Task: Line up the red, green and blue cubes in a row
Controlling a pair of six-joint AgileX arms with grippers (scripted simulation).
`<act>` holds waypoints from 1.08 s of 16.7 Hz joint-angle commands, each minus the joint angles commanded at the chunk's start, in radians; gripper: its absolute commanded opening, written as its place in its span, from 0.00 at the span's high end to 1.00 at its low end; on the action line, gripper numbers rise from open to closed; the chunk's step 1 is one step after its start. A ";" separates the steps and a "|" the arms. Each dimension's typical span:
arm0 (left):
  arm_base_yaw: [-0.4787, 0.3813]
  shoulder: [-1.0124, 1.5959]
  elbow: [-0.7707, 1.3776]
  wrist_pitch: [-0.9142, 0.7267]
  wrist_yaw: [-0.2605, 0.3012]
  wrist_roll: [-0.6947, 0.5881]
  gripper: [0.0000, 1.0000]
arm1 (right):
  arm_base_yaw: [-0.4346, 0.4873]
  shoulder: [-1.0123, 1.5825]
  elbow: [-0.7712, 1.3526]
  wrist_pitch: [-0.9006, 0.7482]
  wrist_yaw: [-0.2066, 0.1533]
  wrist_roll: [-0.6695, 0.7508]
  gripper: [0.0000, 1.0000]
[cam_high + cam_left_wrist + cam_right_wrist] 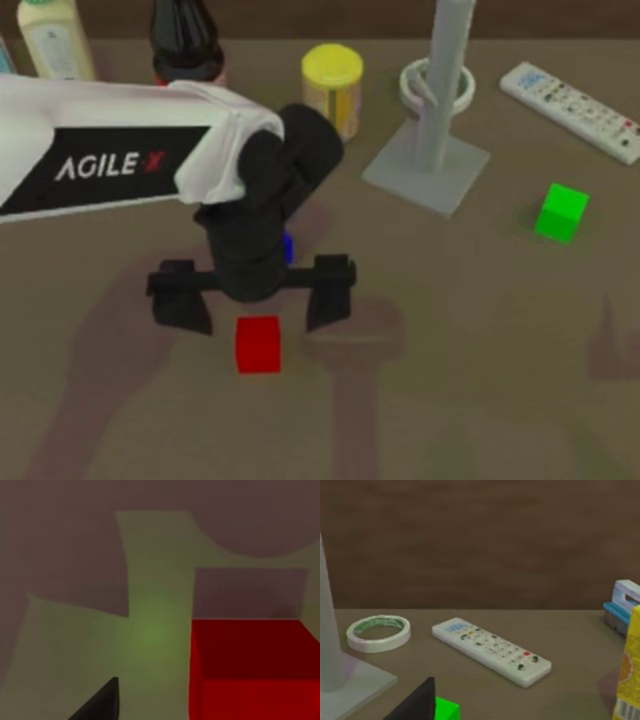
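Observation:
The red cube [258, 344] lies at the table's front centre. My left gripper [258, 310] hangs open just behind it, its black fingers [185, 300] spread wider than the cube. In the left wrist view the red cube [252, 670] fills the lower corner beside one finger [100, 702]. Only a sliver of the blue cube [288, 247] shows from under the left wrist. The green cube [560, 210] sits alone at the right. My right arm is outside the top view; its wrist view shows one finger [417, 702] set wide, close to the green cube [445, 710].
Along the back stand a cream bottle [55, 35], a dark bottle [185, 40] and a yellow jar [332, 85]. A grey stand [430, 150] rises beside a tape ring [437, 85], and a white remote [572, 108] lies at the back right. A yellow carton [630, 680] shows in the right wrist view.

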 joint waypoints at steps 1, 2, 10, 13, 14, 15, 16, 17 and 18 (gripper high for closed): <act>0.003 -0.012 0.022 -0.035 0.000 -0.003 0.00 | 0.000 0.000 0.000 0.000 0.000 0.000 0.00; 0.006 -0.025 0.045 -0.080 0.000 -0.004 0.00 | 0.000 0.000 0.000 0.000 0.000 0.000 0.00; 0.005 -0.078 0.127 -0.212 0.000 -0.002 0.00 | 0.000 0.000 0.000 0.000 0.000 0.000 0.00; 0.019 -0.104 0.103 -0.196 -0.002 -0.001 0.00 | 0.001 0.030 0.030 -0.018 0.002 -0.015 0.00; 0.032 -0.131 0.079 -0.180 -0.004 0.000 0.00 | 0.003 0.061 0.061 -0.037 0.003 -0.030 0.00; 0.052 -0.170 0.045 -0.157 -0.006 0.001 0.00 | 0.005 0.103 0.103 -0.063 0.004 -0.050 0.00; 0.074 -0.216 0.007 -0.131 -0.008 0.004 0.00 | 0.009 0.156 0.153 -0.094 0.005 -0.074 0.00; 0.099 -0.271 -0.037 -0.101 -0.010 0.008 0.00 | 0.013 0.219 0.213 -0.132 0.006 -0.102 0.00; 0.128 -0.335 -0.088 -0.067 -0.012 0.013 0.00 | 0.019 0.292 0.279 -0.175 0.006 -0.133 0.00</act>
